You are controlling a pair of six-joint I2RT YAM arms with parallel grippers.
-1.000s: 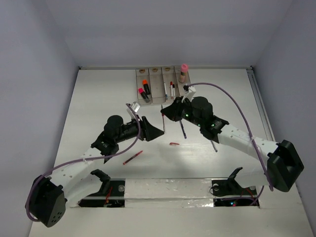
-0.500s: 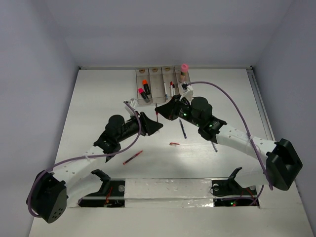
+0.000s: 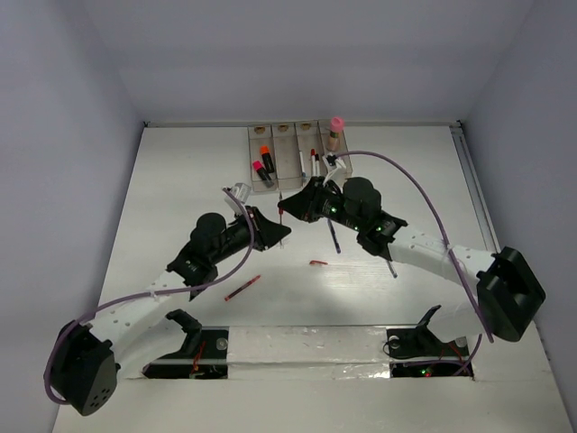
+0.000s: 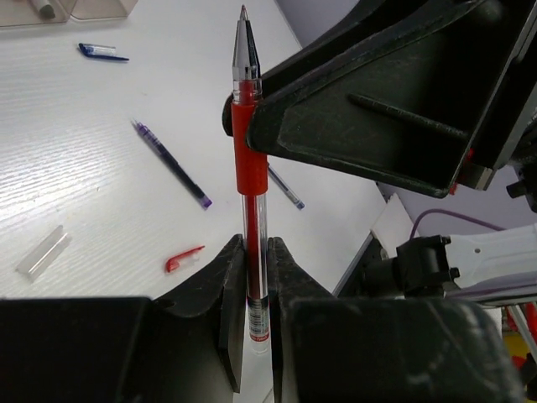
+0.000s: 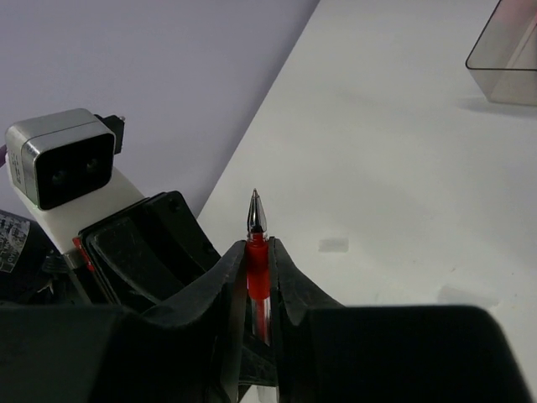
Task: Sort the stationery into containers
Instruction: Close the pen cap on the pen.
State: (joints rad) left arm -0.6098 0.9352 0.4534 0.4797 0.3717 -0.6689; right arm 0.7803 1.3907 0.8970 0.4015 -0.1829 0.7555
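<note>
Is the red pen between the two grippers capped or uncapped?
Uncapped: the red pen shows its bare pointed tip in both wrist views.

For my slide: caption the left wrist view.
Left gripper and right gripper both clamp one red pen above the table.

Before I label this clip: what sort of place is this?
Probably a robotics lab cell: plain grey walls enclose a white table bearing the left arm, right arm and clear bins.
</note>
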